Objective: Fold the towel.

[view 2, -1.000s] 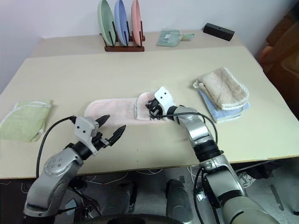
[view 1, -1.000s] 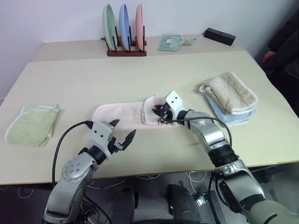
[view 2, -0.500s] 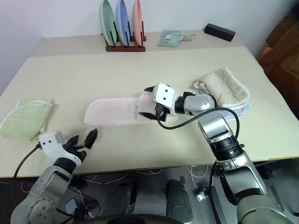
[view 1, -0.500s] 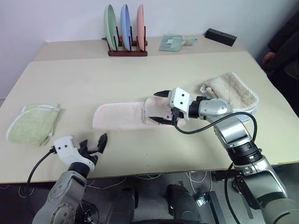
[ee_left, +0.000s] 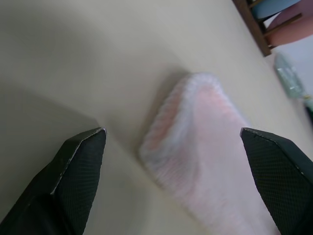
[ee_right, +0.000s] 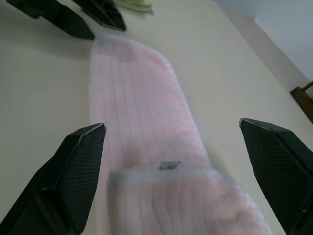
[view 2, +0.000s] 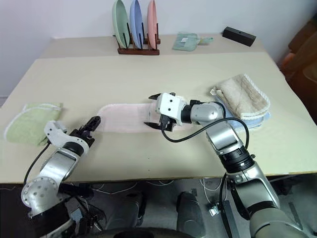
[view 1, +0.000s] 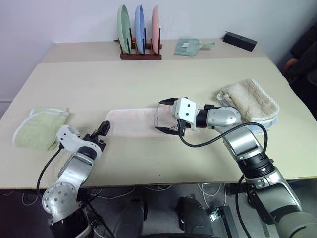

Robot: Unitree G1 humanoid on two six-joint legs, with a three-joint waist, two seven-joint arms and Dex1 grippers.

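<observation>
Right tool [view 1: 166, 116] hovering spread wide over the folded-over right end of the pink towel [view 1: 133, 123], gripping nothing. Left tool [view 1: 101, 132] gaping just beside its left end on the surface [view 1: 148, 79]. Possibly snagging one layer only, dragging the fold askew. Layer count at that end hard to make out.

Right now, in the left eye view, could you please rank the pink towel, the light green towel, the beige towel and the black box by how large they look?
1. Pink towel, the longest stretch of cloth.
2. Beige towel and light green towel: these look alike, so I will not rank them.
3. Black box, smallest, though it lies farthest from the camera.
</observation>
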